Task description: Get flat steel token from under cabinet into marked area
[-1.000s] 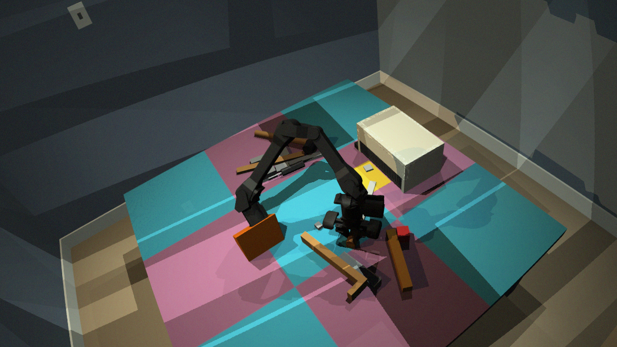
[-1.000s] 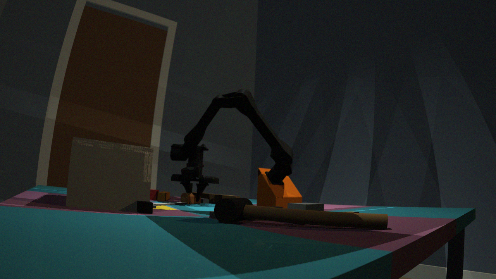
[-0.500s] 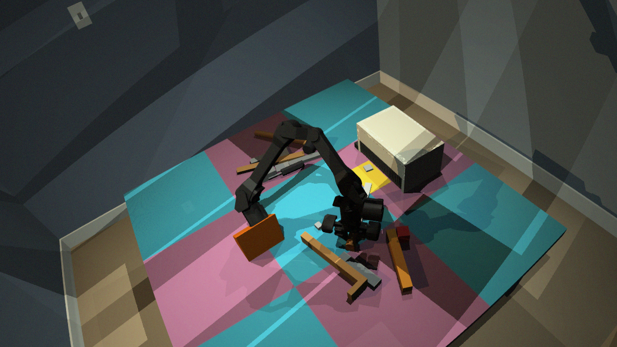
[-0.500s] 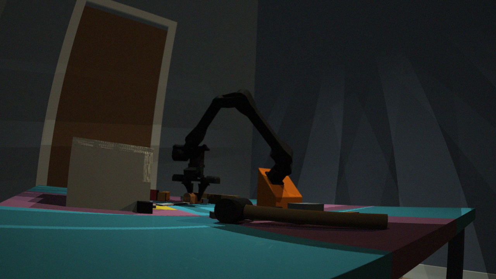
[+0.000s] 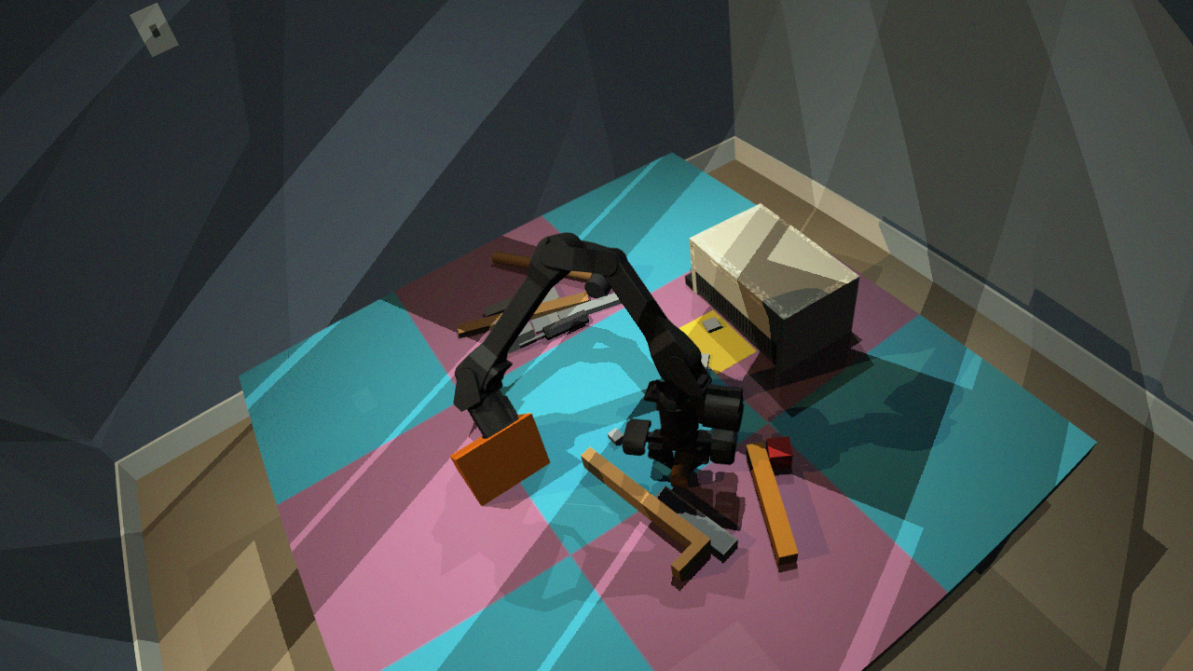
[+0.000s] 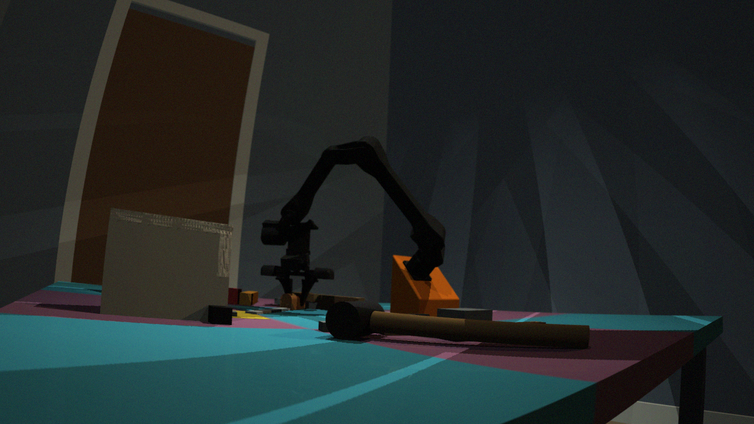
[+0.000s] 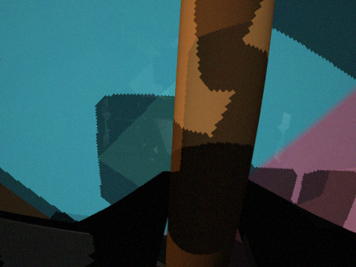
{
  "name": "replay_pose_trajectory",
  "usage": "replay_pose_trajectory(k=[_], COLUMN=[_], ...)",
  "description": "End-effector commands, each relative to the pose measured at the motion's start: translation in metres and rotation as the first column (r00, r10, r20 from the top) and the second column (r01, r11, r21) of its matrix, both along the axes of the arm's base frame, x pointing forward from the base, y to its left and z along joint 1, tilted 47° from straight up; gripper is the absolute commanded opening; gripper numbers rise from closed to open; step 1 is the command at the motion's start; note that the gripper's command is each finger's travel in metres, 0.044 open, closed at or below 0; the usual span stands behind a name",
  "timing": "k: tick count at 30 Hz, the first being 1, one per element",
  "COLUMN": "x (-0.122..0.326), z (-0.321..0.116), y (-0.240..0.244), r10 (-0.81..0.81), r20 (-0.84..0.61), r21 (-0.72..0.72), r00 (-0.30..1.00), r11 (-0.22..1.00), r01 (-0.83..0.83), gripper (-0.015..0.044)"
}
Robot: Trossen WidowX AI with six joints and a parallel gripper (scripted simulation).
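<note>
While the black arm is arching across mid-frame in the top view, we are gripping a round wooden handle (image 5: 679, 476) (image 6: 288, 301) (image 7: 222, 111); gripper (image 5: 682, 465) (image 6: 296, 302) (image 7: 201, 182) fingers are closing on both its sides, low over the table. Token: we are seeing a flat grey square (image 5: 711, 322) on the yellow area (image 5: 727, 349) (image 6: 251, 315), right of centre in the top view, out in front of the cabinet (image 5: 775, 258) (image 6: 163, 263). It is looking wholly inside the yellow. Small pale piece at the yellow's lower edge is sitting partly behind the arm; we are not managing to tell what it is. Lower centre, an L-shaped wooden piece (image 5: 637, 492) is lying by a grey bar (image 5: 716, 535). Right of those, an orange bar (image 5: 774, 509) (image 6: 248, 297) is lying beside a red block (image 5: 779, 455) (image 6: 234, 295). In the exterior view, a hammer (image 5: 521, 263) (image 6: 474, 329) is lying across the foreground, right of centre.
</note>
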State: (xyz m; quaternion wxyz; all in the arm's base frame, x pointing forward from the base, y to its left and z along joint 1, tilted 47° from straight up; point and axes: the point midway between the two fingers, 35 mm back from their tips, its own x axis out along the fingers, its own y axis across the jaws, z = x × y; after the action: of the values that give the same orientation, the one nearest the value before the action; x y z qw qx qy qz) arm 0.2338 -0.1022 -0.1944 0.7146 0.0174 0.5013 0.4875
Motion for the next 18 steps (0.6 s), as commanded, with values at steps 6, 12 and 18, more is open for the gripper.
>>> replay_pose_trajectory(k=[6, 12, 18], x=[0.0038, 0.0052, 0.0066], z=[-0.0039, -0.0071, -0.0101], y=[-0.0075, -0.0108, -0.0140], r10=[0.006, 0.009, 0.012], r20=[0.018, 0.022, 0.025], r21=[-0.003, -0.003, -0.004], r00=[1.000, 1.000, 1.000], r11=[1.000, 1.000, 1.000], r01=[-0.006, -0.009, -0.012], gripper=[0.0000, 0.0000, 0.0000])
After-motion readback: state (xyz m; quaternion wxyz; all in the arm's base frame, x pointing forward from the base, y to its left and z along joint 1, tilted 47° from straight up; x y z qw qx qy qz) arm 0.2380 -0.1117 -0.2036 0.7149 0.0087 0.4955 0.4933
